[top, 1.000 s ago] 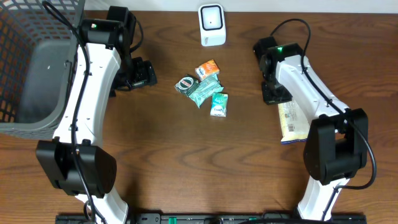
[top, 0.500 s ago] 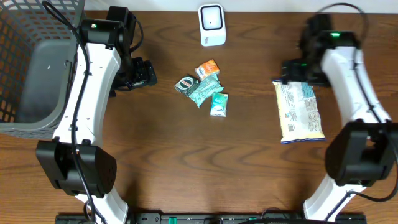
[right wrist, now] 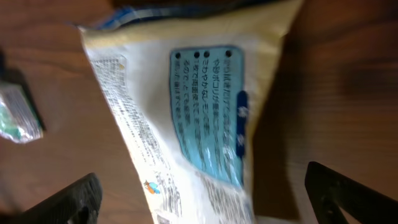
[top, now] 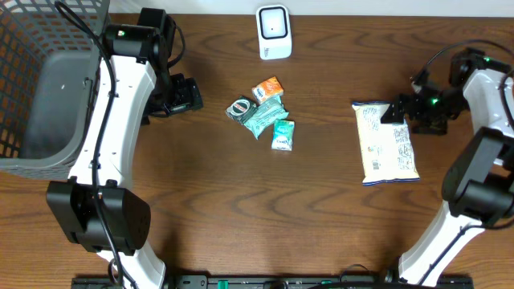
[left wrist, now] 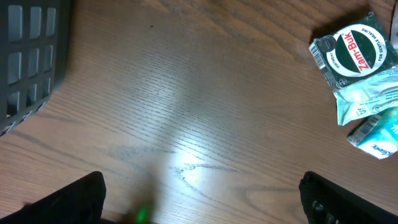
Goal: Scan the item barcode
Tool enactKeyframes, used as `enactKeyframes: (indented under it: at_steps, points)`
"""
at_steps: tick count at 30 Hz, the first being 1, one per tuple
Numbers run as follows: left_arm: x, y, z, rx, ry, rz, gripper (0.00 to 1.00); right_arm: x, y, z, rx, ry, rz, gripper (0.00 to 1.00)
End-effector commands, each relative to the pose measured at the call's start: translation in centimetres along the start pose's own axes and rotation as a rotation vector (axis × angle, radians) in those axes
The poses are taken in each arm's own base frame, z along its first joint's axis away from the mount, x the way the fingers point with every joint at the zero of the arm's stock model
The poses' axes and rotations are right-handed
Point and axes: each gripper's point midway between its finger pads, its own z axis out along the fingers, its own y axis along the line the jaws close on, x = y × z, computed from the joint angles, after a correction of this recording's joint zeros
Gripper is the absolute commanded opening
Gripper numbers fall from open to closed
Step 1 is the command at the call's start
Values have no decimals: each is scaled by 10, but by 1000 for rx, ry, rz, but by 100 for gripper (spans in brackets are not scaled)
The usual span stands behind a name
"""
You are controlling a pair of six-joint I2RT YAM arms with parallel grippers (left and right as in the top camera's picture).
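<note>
Over by the pack of cleaning wipes on the surface [top: 241, 209]: right tool [right wrist: 211, 199] spread wide, gripping nothing, left tool [left wrist: 202, 199] gaping too.

Wood-grain table [top: 209, 201]; glossy, seemingly plastic pack of cleaning wipes.

We find bare table [top: 321, 160] between the packet cluster [top: 263, 112] and pack of cleaning wipes; the scanner [top: 274, 32] blocks twelve o'clock, the basket [top: 24, 48] nine.

A grey mesh basket [top: 24, 48] stands at the wooden table's [top: 225, 201] left edge.
</note>
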Motion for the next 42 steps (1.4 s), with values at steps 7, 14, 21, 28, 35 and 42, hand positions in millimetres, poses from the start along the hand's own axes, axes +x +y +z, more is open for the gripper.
enactKeyframes:
  at_steps: [7, 14, 21, 28, 35, 42]
  points:
    - [2, 1, -5, 7, -10, -7, 98, 18, 36, 43, -223, 141, -47, 44]
    - [2, 1, -5, 7, -10, -7, 98, 27, 61, 46, -224, 195, -42, 1]
    - [2, 1, -5, 7, -10, -7, 97, 1, 81, -10, -8, -13, -35, 1]
    - [2, 1, -5, 7, -10, -7, 98, -5, 97, -74, 507, -262, -105, 1]
    - [2, 1, -5, 7, -10, -7, 98, 4, 151, -47, 677, -278, -277, 1]
    - [2, 1, -5, 7, -10, -7, 98, 4, 182, -17, 477, -254, -260, 45]
